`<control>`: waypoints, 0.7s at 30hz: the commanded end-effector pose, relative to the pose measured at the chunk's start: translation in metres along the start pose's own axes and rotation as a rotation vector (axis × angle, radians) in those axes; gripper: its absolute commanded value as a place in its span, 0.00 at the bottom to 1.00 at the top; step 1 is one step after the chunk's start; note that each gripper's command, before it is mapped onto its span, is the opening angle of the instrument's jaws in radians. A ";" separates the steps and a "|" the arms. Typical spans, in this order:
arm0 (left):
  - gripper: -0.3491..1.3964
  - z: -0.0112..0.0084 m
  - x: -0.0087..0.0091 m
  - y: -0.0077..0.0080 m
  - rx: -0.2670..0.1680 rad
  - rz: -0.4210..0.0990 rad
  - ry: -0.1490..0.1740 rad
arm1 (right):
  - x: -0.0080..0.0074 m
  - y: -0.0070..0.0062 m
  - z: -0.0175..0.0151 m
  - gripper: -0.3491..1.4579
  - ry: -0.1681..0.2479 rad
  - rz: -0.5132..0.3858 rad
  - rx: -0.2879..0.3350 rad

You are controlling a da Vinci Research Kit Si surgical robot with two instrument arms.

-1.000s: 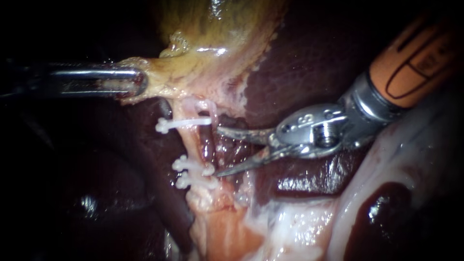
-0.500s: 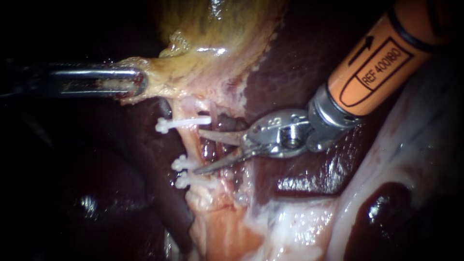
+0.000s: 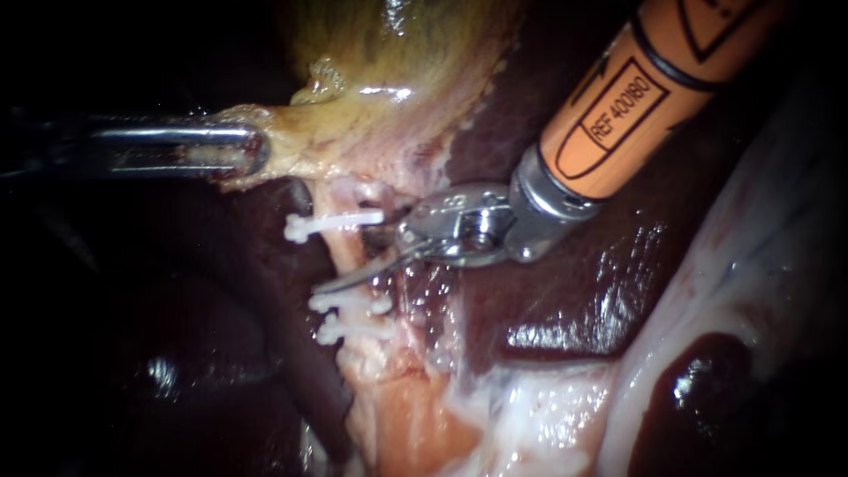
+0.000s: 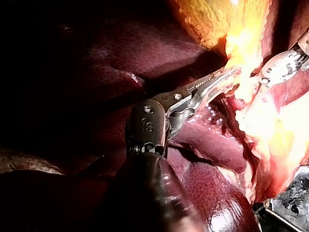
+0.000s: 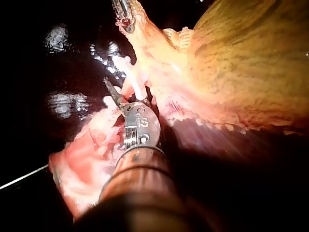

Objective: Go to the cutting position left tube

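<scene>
Left tube (image 3: pixel 351 256) runs pale and pink down the middle of our endoscope view from the neck of the gallbladder (image 3: pixel 389 53), with dark liver (image 3: pixel 565 291) on either side. It carries three white clips: an upper clip (image 3: pixel 334 223) just under the neck and two lower clips (image 3: pixel 352 303) close together further down.

Our right instrument (image 3: pixel 353 263), two thin curved blades on an orange-sleeved shaft, comes in from the upper right. It stands at the bare stretch between the upper clip and the lower pair. Its jaws are open: one blade crosses in front of the tube, the other lies near the upper clip, and a gap shows between them.

Our left instrument (image 3: pixel 252 150) has its jaws closed on a yellowish fold of the gallbladder, to the left of the tube's top.
</scene>
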 end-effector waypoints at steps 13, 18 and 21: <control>0.00 0.0001 0.0000 0.0000 0.000 0.000 0.000 | 0.0024 -0.0030 0.0012 0.98 0.078 0.068 0.152; 0.00 0.0000 0.0000 0.0000 0.000 0.000 0.000 | 0.0033 -0.0051 0.0010 0.98 0.099 0.073 0.190; 0.00 0.0000 0.0000 -0.0001 0.000 0.000 0.000 | 0.0040 -0.0061 0.0008 0.98 0.116 0.076 0.208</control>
